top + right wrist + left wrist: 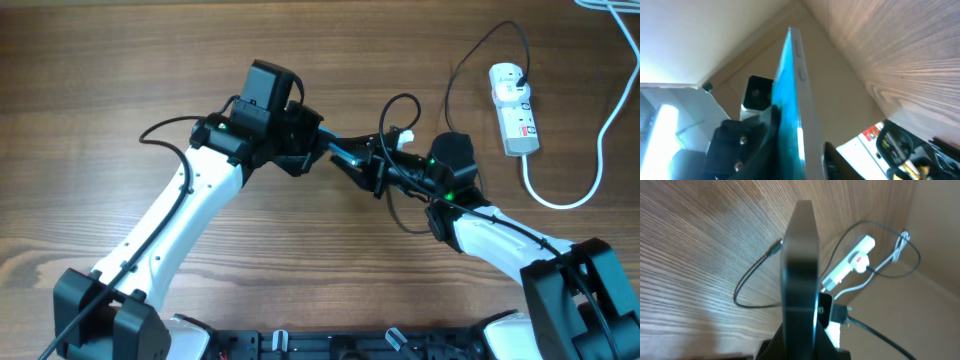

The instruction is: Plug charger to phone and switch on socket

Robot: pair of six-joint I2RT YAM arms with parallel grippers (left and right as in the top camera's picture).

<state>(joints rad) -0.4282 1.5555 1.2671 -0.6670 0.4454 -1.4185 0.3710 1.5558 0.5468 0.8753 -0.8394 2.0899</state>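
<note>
My left pincer (310,148) clamps the phone (800,265) edge-up at frame centre. The right pincer (373,166) straddles it; I can't tell its grip.

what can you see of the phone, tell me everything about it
The phone is a thin flat slab, held on edge above the wooden table between the two arms. The right wrist view shows its bright cyan screen at a steep angle, beside a pale grey side frame with slim buttons. In the left wrist view it is edge-on, dark and glossy, rising from the left gripper, which clamps its lower end. Its ports cannot be seen.
</note>
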